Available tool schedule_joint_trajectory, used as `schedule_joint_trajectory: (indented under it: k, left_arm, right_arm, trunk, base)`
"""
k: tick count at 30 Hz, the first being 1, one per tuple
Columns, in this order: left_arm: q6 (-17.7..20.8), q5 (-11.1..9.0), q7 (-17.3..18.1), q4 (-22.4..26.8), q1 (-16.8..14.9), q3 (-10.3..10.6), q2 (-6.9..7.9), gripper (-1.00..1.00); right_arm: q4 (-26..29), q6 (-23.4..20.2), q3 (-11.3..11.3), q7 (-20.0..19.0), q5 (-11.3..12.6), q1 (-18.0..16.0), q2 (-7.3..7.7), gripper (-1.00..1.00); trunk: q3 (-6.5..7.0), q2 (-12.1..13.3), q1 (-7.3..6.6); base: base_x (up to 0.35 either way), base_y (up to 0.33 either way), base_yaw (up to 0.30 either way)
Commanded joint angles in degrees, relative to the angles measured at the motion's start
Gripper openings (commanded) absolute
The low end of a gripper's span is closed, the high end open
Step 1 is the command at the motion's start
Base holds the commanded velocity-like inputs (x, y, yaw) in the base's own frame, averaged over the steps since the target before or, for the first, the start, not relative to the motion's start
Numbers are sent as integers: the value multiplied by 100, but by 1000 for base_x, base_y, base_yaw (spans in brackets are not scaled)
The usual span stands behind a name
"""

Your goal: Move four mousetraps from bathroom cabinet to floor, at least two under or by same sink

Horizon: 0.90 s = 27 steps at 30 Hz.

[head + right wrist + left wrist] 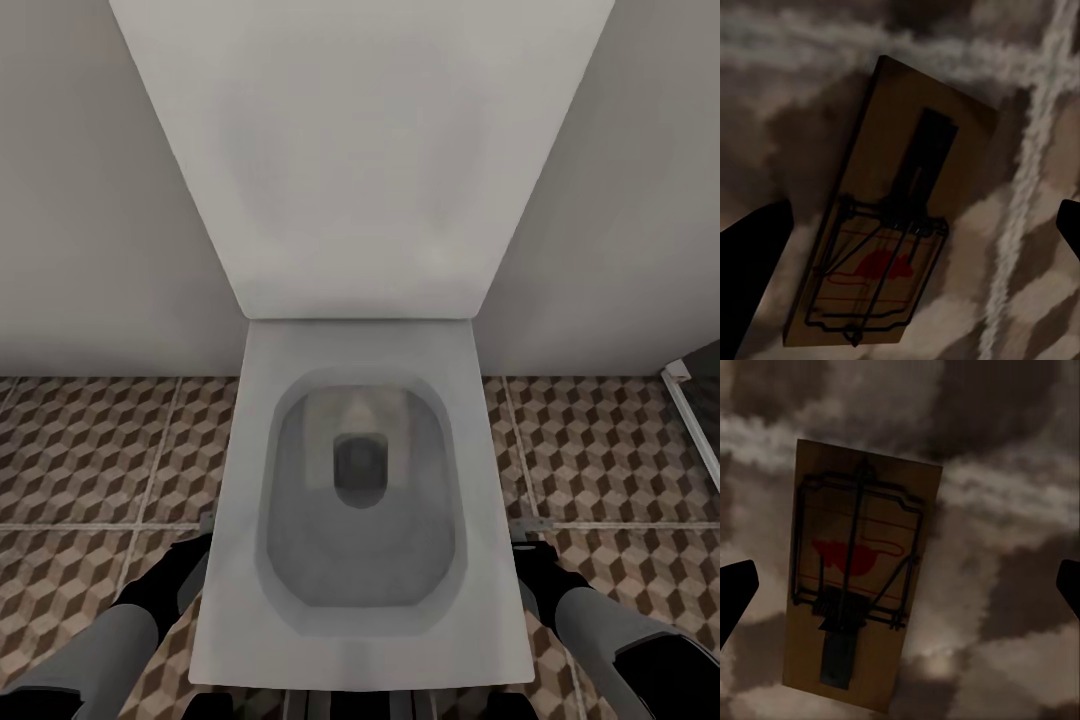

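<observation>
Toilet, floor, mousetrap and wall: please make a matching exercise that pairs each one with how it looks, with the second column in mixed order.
1 toilet
2 floor
3 mousetrap
4 wall

a brown and beige cube pattern
b plain pale grey
c white, lid raised
d wooden board with a red print and wire

Pairs: 1-c, 2-a, 3-d, 4-b

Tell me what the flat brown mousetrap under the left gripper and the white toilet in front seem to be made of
The flat brown mousetrap looks like a matte wooden board, tan and unglossed, carrying thin dark wire, probably metal, and a red printed mark. The white toilet looks like glazed ceramic: smooth, uniform white with soft grey shading in the bowl. Being a render, both are guesses from colour and sheen.
</observation>
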<state>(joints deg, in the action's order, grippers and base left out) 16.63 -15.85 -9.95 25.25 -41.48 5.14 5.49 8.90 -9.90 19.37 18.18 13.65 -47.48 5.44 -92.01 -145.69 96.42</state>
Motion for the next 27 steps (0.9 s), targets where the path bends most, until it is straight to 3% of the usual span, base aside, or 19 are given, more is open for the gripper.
schedule_joint_trajectory:
  k: [1, 10, 27]
  left_arm:
    - [26, -62, -51, 13, 0, 47, 10, 100]
    - [32, -63, -85, 27, 0, 41, 40, 100]
    - [25, -60, -94, 33, 0, 40, 50, 100]
  right_arm:
    - [16, -38, 46, 19, 58, 2, 5, 100]
    - [16, -34, 46, 17, 58, 2, 9, 100]
    - [16, -29, 49, -35, 58, 2, 10, 100]
  trunk:
    - [-3, -1, 0]
    - [-3, -1, 0]
    - [-3, -1, 0]
  base:
    - [0, 0, 0]
    - [-157, 0, 0]
    - [-332, 0, 0]
